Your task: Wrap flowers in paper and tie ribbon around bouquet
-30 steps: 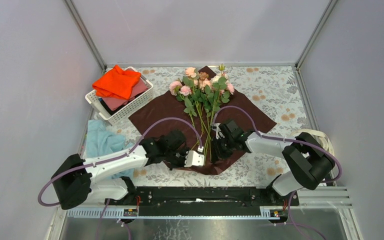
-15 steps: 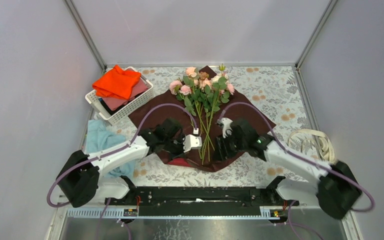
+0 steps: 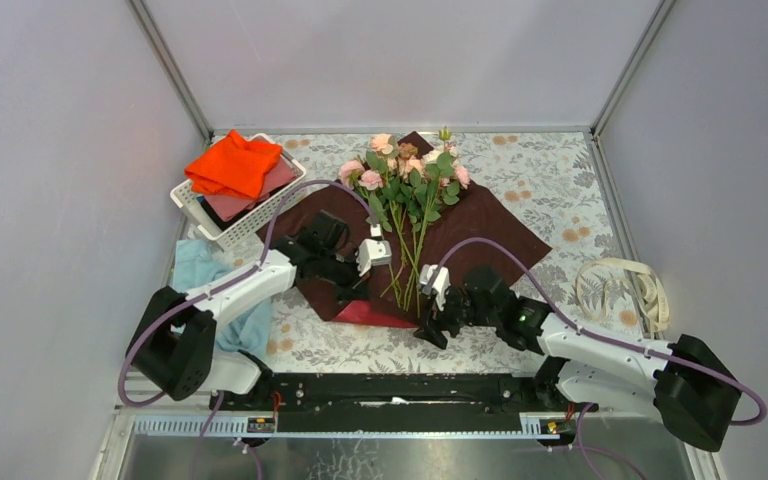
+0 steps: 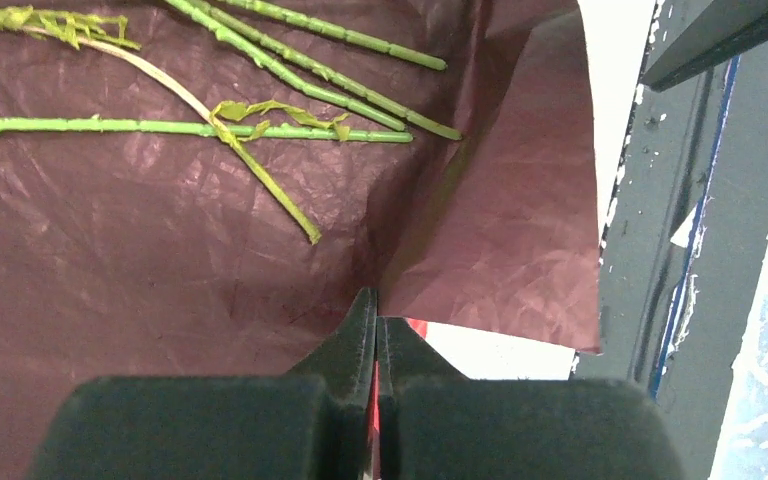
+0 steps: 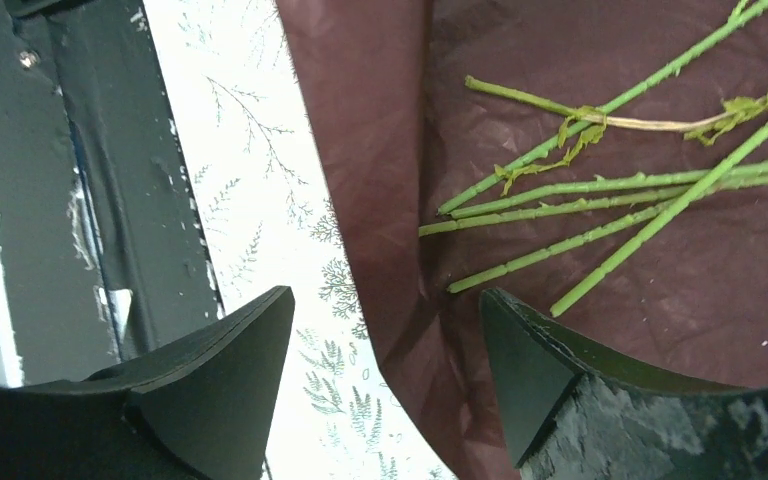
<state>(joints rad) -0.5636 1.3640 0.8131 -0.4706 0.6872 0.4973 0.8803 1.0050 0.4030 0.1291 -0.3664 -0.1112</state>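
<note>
Bunch of pale pink and peach roses [image 3: 407, 170] lying mid-sheet on dark red crinkly paper [image 3: 485, 225], stems toward arms. Lifted near flap pinched tight in left gripper [image 4: 375, 325] (bright red underside showing). Wide-spread right gripper [image 5: 385, 300] over near edge, holding nothing. Fold flap low across stems; avoid dragging them.
</note>
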